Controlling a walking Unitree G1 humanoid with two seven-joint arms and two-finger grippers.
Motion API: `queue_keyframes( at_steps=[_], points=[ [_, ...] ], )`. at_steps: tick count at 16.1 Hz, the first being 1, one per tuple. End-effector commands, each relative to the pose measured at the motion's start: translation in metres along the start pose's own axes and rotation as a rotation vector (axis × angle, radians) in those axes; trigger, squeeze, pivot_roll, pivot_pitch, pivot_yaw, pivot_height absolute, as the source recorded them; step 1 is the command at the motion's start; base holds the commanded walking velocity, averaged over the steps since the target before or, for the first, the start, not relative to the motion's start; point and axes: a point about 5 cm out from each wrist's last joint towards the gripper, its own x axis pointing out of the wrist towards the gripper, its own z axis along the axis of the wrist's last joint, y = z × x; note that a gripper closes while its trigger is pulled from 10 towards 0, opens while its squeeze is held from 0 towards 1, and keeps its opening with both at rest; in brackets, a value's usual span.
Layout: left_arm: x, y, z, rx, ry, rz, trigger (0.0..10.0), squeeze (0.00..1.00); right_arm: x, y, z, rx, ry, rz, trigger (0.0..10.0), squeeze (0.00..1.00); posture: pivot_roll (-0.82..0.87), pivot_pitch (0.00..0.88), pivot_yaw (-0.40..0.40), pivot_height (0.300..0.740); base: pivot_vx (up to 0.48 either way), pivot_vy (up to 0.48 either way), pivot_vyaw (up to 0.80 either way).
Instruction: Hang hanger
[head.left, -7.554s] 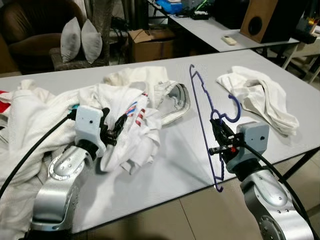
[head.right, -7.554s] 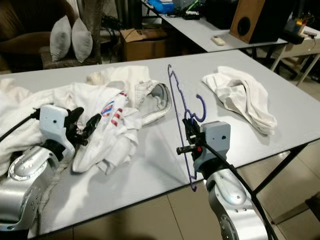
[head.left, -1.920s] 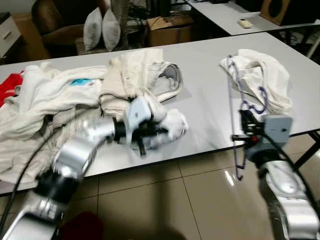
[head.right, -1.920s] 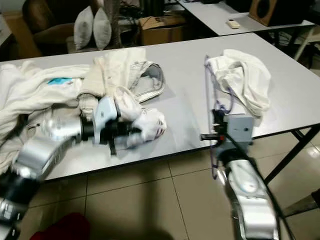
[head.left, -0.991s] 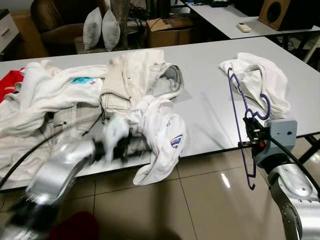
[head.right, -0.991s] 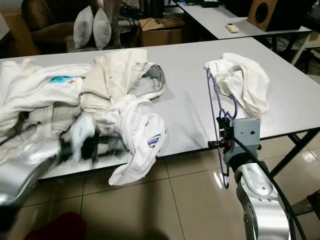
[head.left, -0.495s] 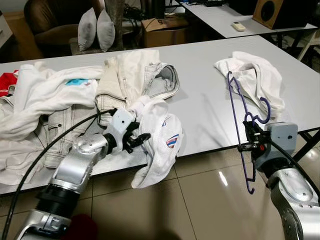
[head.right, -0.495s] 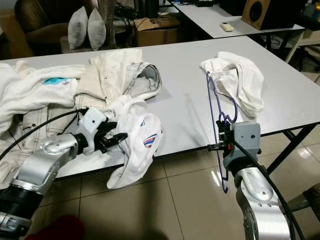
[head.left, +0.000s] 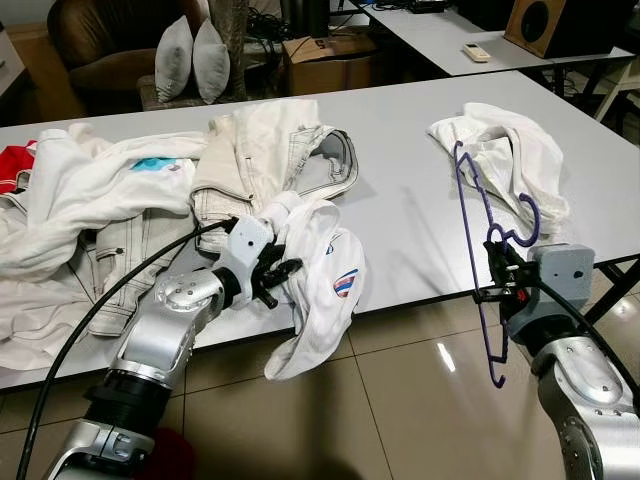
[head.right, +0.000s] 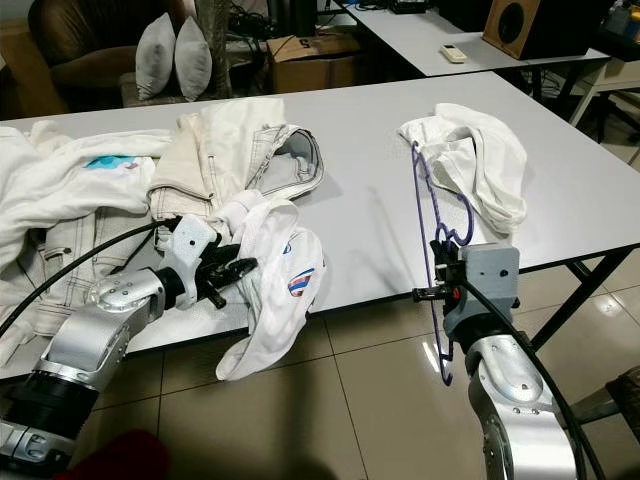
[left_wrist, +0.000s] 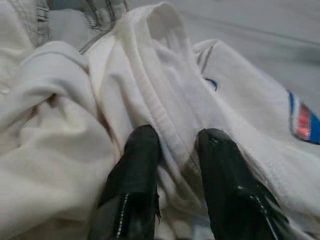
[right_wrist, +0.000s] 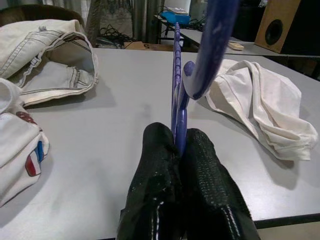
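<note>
At lower right of the head view I see the right gripper (head.left: 497, 272) clamped on the purple hanger (head.left: 478, 240), held upright at the table (head.left: 400, 190) edge. At centre left, my left gripper (head.left: 272, 277) is open around a fold of the white shirt (head.left: 325, 290) draping off the edge.

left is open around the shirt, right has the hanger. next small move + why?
Probably close the left gripper on the white shirt. The right gripper is shut on the hanger at the table's near edge, and the left gripper is open around a fold of the shirt, which droops over that edge, well apart.
</note>
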Motion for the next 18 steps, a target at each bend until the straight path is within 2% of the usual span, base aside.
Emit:
queue_keyframes(
  at_steps=[1,4,7,9,10,11,12,13,14,15,16,17,18],
  points=[
    [0.0,0.007,0.003,0.04,0.004,0.04,0.0,0.0,0.0,0.002,0.001,0.008,-0.001,-0.001,10.0,0.0,-0.19,0.0,0.038,0.74,0.0,0.0,0.0],
    [0.001,0.011,-0.002,0.135,0.033,0.083,0.0,0.0,0.003,0.006,-0.002,0.017,0.005,-0.005,10.0,0.0,-0.19,0.0,0.036,0.74,0.0,0.0,0.0],
    [0.003,0.012,0.001,0.09,-0.019,0.1,0.0,0.0,0.002,0.004,-0.006,0.024,0.014,-0.04,10.0,0.0,-0.18,0.0,0.028,0.74,0.0,0.0,0.0],
    [0.002,0.015,0.015,-0.014,-0.13,0.113,0.0,0.0,0.005,-0.005,-0.007,0.031,0.018,-0.104,10.0,0.0,-0.18,0.0,0.033,0.74,0.0,0.0,0.0],
    [0.0,0.023,0.034,-0.084,-0.243,0.129,0.0,0.0,0.006,-0.012,-0.005,0.038,0.009,-0.141,10.0,0.0,-0.18,0.0,0.037,0.74,0.0,0.0,0.0],
    [0.0,0.032,0.053,-0.096,-0.307,0.146,0.0,0.0,0.006,-0.018,-0.006,0.041,0.012,-0.174,10.0,0.0,-0.18,0.0,0.037,0.74,0.0,0.0,0.0],
    [-0.001,0.041,0.067,-0.074,-0.344,0.161,0.0,0.0,0.006,-0.022,-0.007,0.051,0.015,-0.202,10.0,0.0,-0.17,0.0,0.038,0.74,0.0,0.0,0.0],
    [-0.004,0.057,0.097,-0.027,-0.413,0.18,0.0,0.0,0.007,-0.028,-0.009,0.067,0.017,-0.242,10.0,0.0,-0.17,0.0,0.043,0.74,0.0,0.0,0.0],
    [-0.007,0.064,0.116,0.002,-0.455,0.175,0.0,0.0,0.008,-0.03,-0.009,0.07,0.017,-0.254,10.0,0.0,-0.17,0.0,0.045,0.74,0.0,0.0,0.0],
    [-0.015,0.072,0.148,0.034,-0.536,0.136,0.0,0.0,0.008,-0.031,-0.009,0.07,0.016,-0.261,10.0,0.0,-0.17,0.0,0.052,0.74,0.0,0.0,0.0],
    [-0.024,0.076,0.171,0.012,-0.63,0.1,0.0,0.0,0.006,-0.028,-0.009,0.072,0.014,-0.264,10.0,0.0,-0.19,0.0,0.071,0.74,0.0,0.0,0.0],
    [-0.028,0.083,0.178,-0.005,-0.673,0.136,0.0,0.0,0.002,-0.026,-0.01,0.079,0.013,-0.273,10.0,0.0,-0.19,0.0,0.08,0.74,0.0,0.0,0.0],
    [-0.026,0.086,0.173,0.023,-0.629,0.18,0.0,0.0,0.0,-0.026,-0.012,0.085,0.015,-0.282,10.0,0.0,-0.19,0.0,0.084,0.74,0.0,0.0,0.0]
  ],
)
